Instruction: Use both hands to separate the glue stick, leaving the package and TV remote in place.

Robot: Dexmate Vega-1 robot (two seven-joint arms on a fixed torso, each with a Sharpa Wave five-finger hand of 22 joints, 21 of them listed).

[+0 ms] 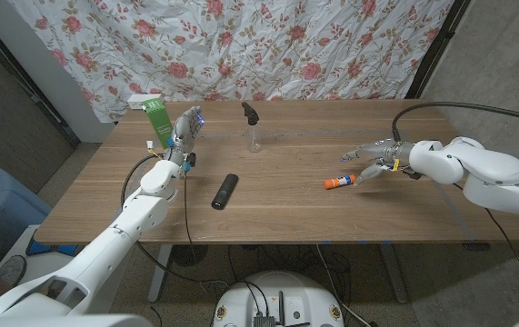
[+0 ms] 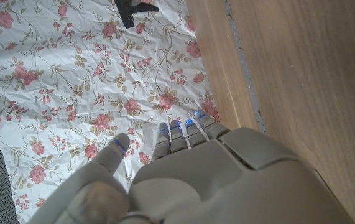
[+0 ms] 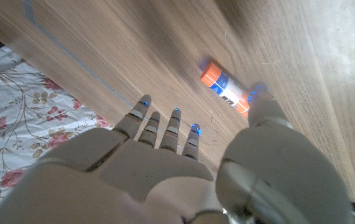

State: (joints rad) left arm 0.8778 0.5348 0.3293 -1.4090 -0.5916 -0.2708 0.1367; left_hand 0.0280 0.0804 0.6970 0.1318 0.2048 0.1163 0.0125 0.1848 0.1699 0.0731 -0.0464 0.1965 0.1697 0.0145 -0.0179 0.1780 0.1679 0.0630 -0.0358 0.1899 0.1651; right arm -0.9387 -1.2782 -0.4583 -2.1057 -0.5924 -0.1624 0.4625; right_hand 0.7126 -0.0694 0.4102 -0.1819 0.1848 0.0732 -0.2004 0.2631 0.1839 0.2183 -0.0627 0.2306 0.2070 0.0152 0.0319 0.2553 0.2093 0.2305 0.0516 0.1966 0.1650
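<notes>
The glue stick [image 1: 340, 183] lies just right of the table's middle. The right hand [image 1: 374, 160] hovers beside it, fingers spread, empty; the left hand [image 1: 183, 131] is open too. A careless touch could roll it away.

The head camera looks down over the table [image 1: 268, 218]; the right wrist camera skims that tabletop closely, the left one mostly shows the floral cloth.

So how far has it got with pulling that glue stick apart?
Barely begun. Nothing looks done: the glue stick lies whole on the table, cap on. In hand: the right hand hovers open beside it, not gripping. The left hand is raised far off, near the green package. Left: grasp, bring both hands together, pull apart. The remote sits untouched.
</notes>
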